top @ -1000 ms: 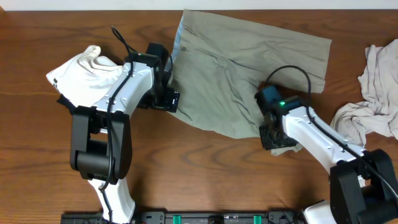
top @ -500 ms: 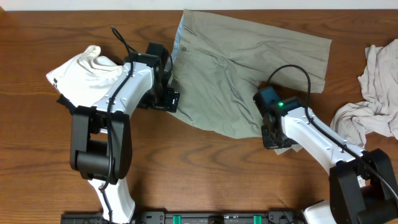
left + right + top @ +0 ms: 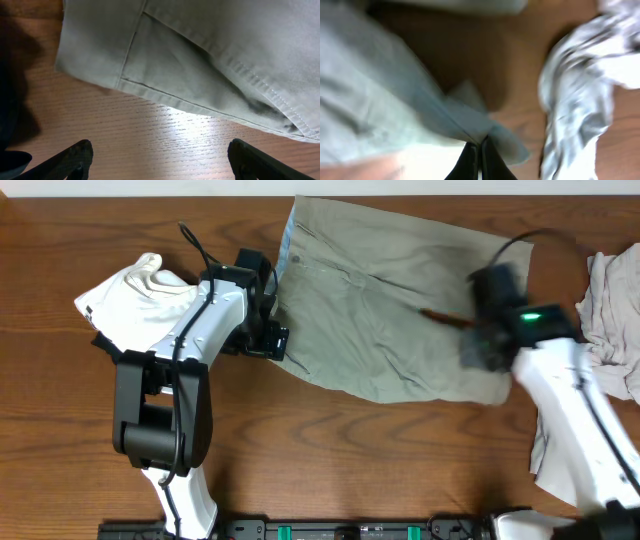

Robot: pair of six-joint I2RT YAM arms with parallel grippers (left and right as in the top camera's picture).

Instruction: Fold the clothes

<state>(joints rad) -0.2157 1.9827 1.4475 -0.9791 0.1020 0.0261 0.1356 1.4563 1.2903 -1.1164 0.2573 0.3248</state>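
The grey-green khaki shorts [image 3: 380, 290] lie spread across the back middle of the table, pale blue waistband lining at their left end. My right gripper [image 3: 484, 348], blurred by motion, is over their right part. In the right wrist view it [image 3: 480, 152] is shut on a pinched fold of the shorts [image 3: 385, 95], lifted off the wood. My left gripper [image 3: 272, 332] rests at the shorts' left edge. Its fingers [image 3: 75, 157] stand wide open over bare wood, just short of a stitched hem of the shorts [image 3: 210, 55].
A white garment [image 3: 130, 295] lies bunched under the left arm at the left. An off-white crumpled garment [image 3: 610, 320] lies at the right edge, close beside the right arm, and shows blurred in the right wrist view [image 3: 580, 75]. The table's far edge runs just behind the shorts.
My right gripper has shut on the shorts' lower right part and swung up and to the right with the fabric. The left arm has not moved.
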